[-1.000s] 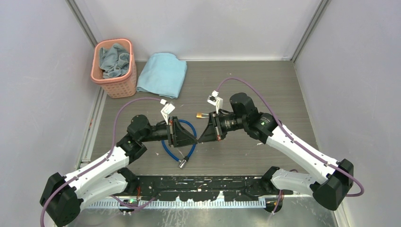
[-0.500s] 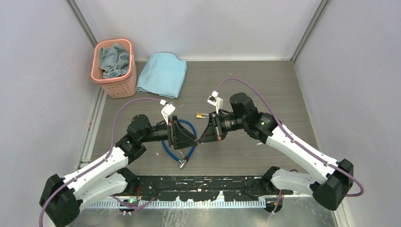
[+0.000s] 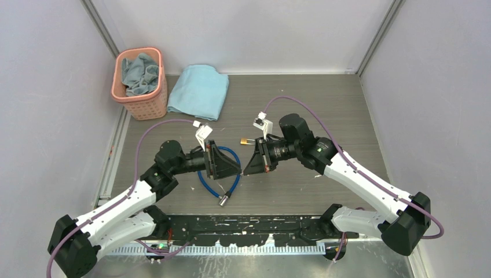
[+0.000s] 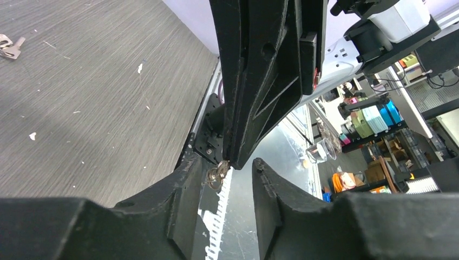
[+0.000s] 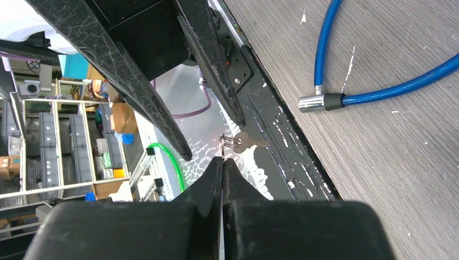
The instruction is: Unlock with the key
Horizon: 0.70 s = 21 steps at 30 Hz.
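The key (image 5: 246, 142), tiny and silvery on a small ring, hangs from the tips of my right gripper (image 5: 223, 158), which is shut on the ring. In the left wrist view the key (image 4: 218, 174) sits between the jaws of my left gripper (image 4: 227, 162), close to the left finger. Those jaws stand open. From above, the left gripper (image 3: 237, 169) and right gripper (image 3: 243, 169) meet tip to tip over the blue cable (image 3: 217, 185). The small brass padlock (image 3: 245, 141) lies on the table just behind them.
The cable's silver metal end (image 5: 311, 103) lies near the front rail (image 3: 249, 223). A pink basket (image 3: 118, 92) holding cloths and a folded blue towel (image 3: 198, 91) sit at the back left. Enclosure walls close in both sides.
The left wrist has shifted very slightly toward the back. The grippers remain tip to tip over the cable.
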{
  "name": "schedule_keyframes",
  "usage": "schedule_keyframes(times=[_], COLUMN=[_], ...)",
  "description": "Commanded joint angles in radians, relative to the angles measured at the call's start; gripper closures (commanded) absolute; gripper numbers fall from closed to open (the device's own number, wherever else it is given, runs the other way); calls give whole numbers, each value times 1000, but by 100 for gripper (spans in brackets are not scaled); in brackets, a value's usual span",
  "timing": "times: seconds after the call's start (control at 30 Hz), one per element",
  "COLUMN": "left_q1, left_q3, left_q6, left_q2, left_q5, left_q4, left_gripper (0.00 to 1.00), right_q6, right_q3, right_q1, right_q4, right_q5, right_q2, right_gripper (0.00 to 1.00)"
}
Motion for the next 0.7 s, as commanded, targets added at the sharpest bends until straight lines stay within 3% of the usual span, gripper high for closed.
schedule_keyframes(times=[0.0,0.27,0.67], left_q1=[-6,-8,-8], left_q3=[12,10,9], left_q6=[-5,-11,9], left_q2=[10,29,26], left_q5=[19,66,95], left_q4=[102,121,99], left_gripper=[63,73,69], right_q6=[-1,0,1], right_q3=[35,32,29], right_q1=[4,4,4], right_q4=[45,60,71], right_q5=[-19,-35,-54], right_q2=[-8,-12,-22], right_gripper=[99,99,99])
